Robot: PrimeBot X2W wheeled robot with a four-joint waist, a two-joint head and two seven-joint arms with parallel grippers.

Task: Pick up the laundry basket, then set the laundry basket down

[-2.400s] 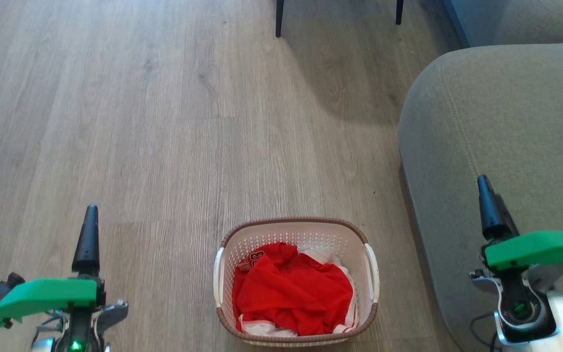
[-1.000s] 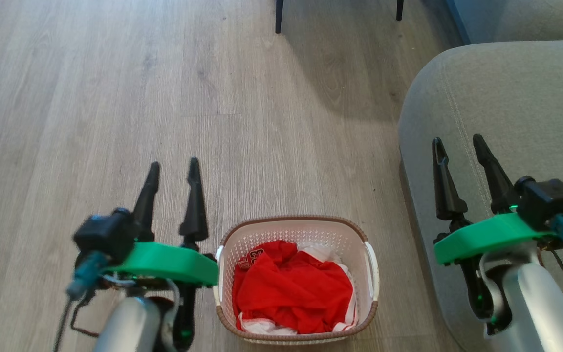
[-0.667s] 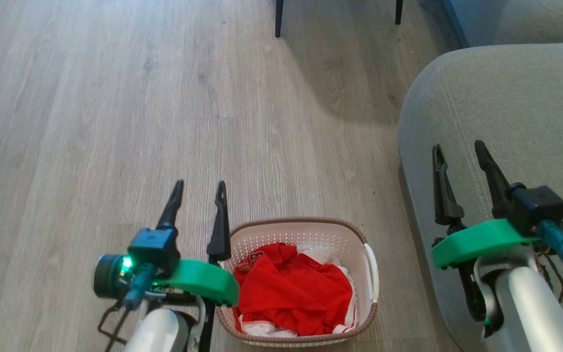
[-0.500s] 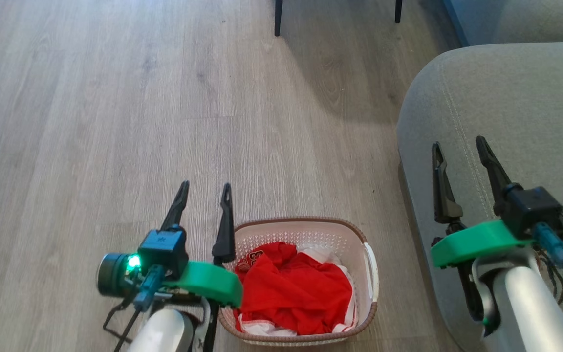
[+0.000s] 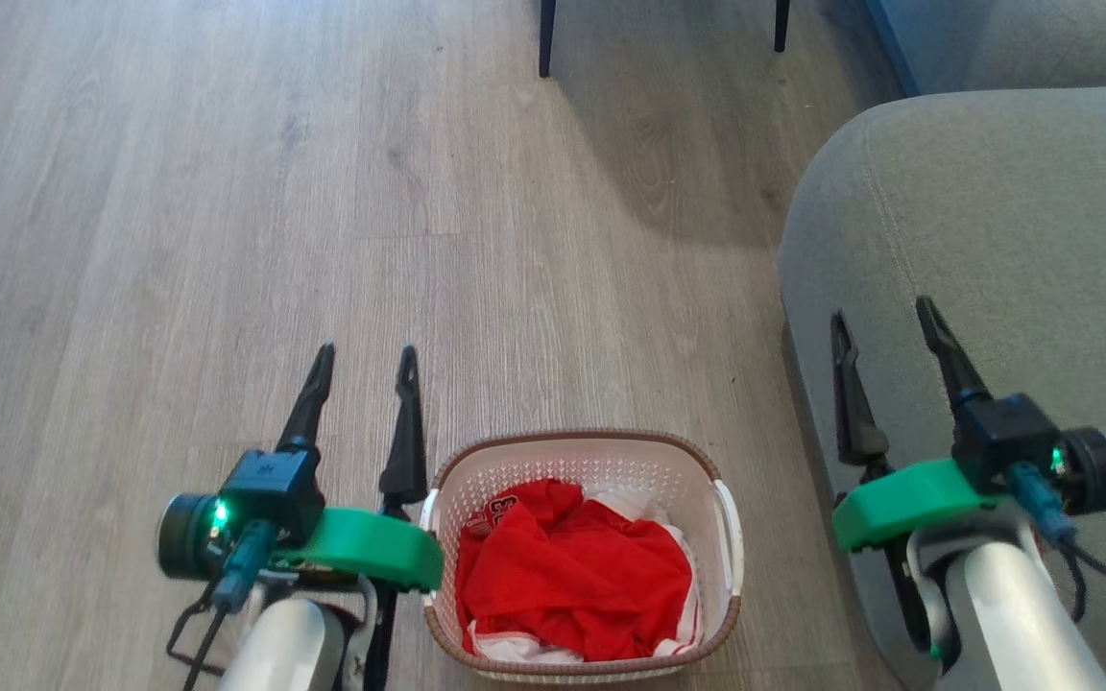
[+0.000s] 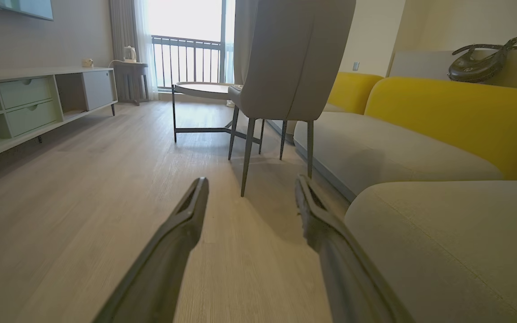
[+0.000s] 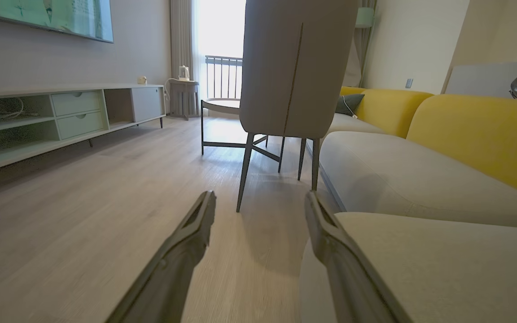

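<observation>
Head view: laundry basket (image 5: 591, 466) sits near grey sofa (image 5: 995, 230), chair legs (image 5: 546, 38) beyond.

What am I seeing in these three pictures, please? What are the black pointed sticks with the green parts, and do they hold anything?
This is a wheeled robot with two arms. Each arm ends in a pincer with two dark fingers. One picture looks down from its head. The other two look along each pincer from its wrist. On the wooden floor stands a white basket with red and white clothes inside. The left pincer is just left of the basket, and the right pincer is seen against the grey sofa. Both are open and hold nothing.
</observation>
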